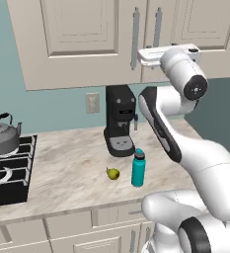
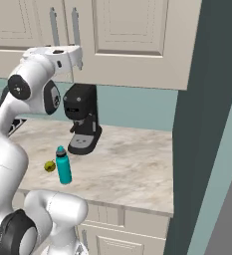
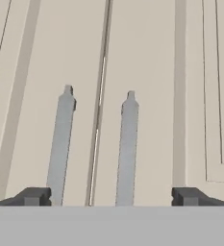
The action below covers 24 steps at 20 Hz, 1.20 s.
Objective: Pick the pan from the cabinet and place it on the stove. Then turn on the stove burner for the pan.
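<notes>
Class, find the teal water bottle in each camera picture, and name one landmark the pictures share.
Left base view: water bottle lower centre, on the counter.
Right base view: lower left.
Hand view: not in it.
Shared landmark: black coffee machine behind it.

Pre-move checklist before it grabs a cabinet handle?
1. Gripper open: ok, jaws wide.
2. Cabinet doors shut: ok, both closed, so the pan inside is hidden.
3. Handles centred between the fingertips: not ok, both bars sit between the tips, neither singled out.
4. Contact with a handle: cannot tell, hand looks close.
5. Stove free for the pan: ok, kettle occupies one burner but the front one is empty.
</notes>
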Motion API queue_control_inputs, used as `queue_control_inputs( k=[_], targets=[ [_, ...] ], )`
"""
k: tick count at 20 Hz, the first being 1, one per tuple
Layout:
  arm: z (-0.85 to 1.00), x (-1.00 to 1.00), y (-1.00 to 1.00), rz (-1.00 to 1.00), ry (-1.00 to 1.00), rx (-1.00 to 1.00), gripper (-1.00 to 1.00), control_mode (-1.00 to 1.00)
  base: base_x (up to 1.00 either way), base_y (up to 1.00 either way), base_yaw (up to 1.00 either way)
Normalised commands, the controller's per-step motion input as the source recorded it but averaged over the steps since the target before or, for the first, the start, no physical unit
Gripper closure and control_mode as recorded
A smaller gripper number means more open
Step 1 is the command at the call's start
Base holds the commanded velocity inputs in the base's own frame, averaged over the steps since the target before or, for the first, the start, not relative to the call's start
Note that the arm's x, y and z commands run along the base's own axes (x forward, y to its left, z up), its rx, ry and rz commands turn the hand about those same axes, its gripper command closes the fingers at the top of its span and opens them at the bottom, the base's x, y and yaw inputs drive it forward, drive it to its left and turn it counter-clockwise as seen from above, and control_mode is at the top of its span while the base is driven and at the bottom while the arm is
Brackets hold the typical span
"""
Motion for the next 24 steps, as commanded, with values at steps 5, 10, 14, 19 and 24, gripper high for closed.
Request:
queue_control_inputs(
  k=[5,10,14,19,24],
  targets=[
    [0.00,0.40,-0.22,0.00,-0.02,0.04,-1.00,-1.00,0.00,0.00,0.00],
    [0.00,0.50,-0.17,0.00,0.00,0.04,-1.00,-1.00,0.00,0.00,0.00],
    [0.00,0.49,-0.02,0.00,0.00,0.01,-1.00,-1.00,0.00,0.00,0.00],
    [0.00,0.32,0.00,0.00,0.00,0.00,-1.00,-1.00,0.00,0.00,0.00],
    [-0.03,0.29,0.00,0.00,0.02,0.00,1.00,-1.00,0.00,0.00,0.00]
  ],
)
